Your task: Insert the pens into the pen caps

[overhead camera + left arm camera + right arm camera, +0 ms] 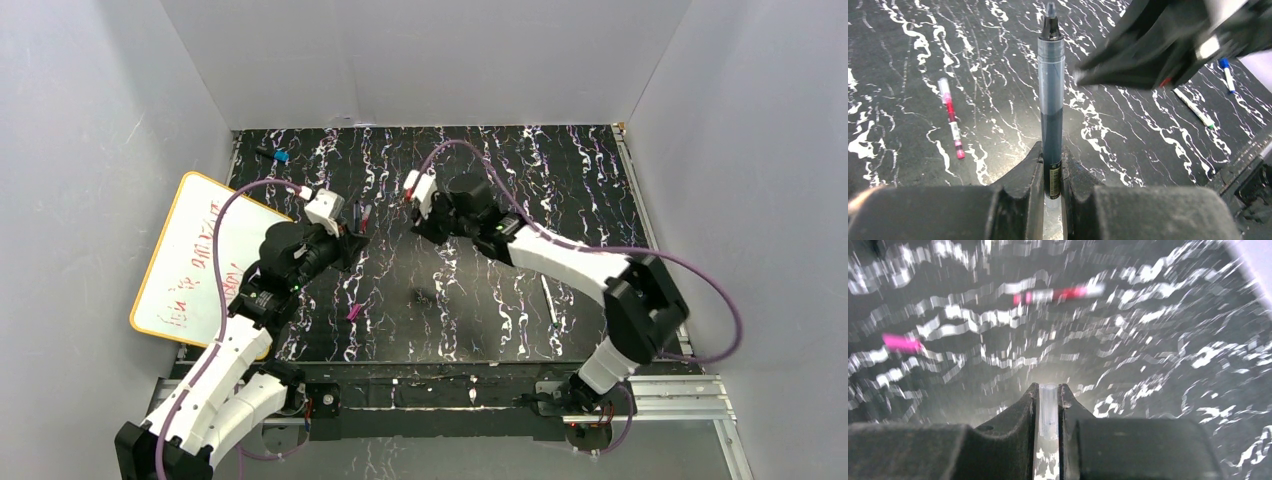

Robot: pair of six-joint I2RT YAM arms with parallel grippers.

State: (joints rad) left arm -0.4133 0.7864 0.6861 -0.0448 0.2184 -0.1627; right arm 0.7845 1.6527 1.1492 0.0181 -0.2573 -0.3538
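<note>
The bench (560,200) had open room toward its right and far edges; the whiteboard (190,260) overhung its left edge. My left claw (1052,165) was clamped on a dark pen (1051,100), tip pointing out, I judge to aim it at a cap. My right claw (1048,400), near it over the bench's middle, pinched a clear cap (1048,407), mouth forward to take that tip. A white pen (548,300) lay toward the front edge, right of middle; a magenta cap (354,312) left of middle

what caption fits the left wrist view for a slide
Left hand grips a slim dark uncapped pen over the white-veined black table
</note>
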